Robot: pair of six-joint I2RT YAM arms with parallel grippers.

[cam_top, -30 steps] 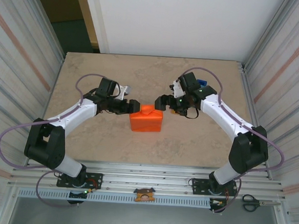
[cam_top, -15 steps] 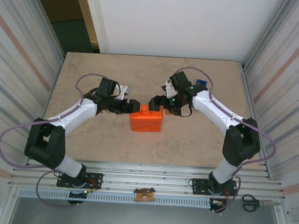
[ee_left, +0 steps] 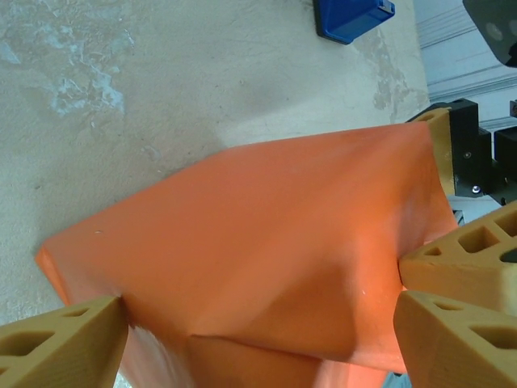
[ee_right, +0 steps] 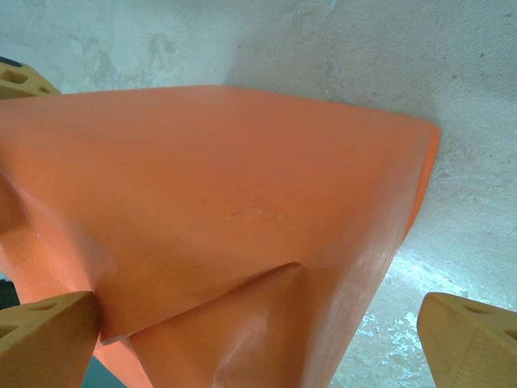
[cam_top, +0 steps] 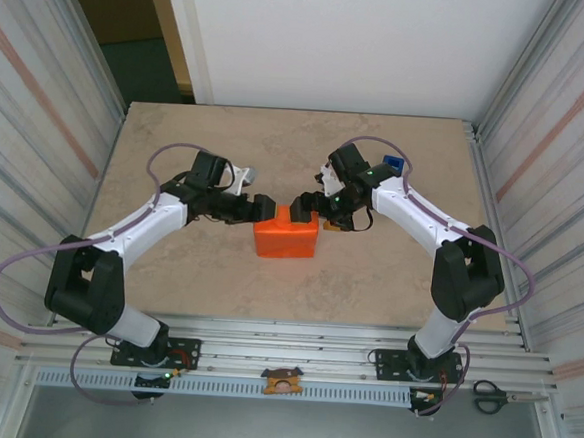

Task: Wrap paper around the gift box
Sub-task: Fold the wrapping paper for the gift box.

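The orange paper [cam_top: 287, 237] sits mid-table, folded into a lumpy bundle; the gift box is hidden inside it. My left gripper [cam_top: 269, 207] is at the bundle's upper left corner. In the left wrist view the paper [ee_left: 266, 242] lies between the fingers of the left gripper [ee_left: 258, 319], which stand wide; a folded flap shows near the bottom. My right gripper [cam_top: 307, 202] is at the bundle's top edge. It [ee_right: 258, 323] straddles the paper [ee_right: 226, 194], open, with one finger [ee_right: 472, 343] well off the paper's side.
A blue tape dispenser [cam_top: 394, 165] lies behind the right arm, and it appears at the top of the left wrist view [ee_left: 353, 16]. Scissors [cam_top: 490, 395] rest on the front rail at the right. Striped curtains close both sides.
The right gripper has moved left onto the bundle's top edge, over the raised fold. The left gripper's fingers have spread a little; its arm has stayed in place.
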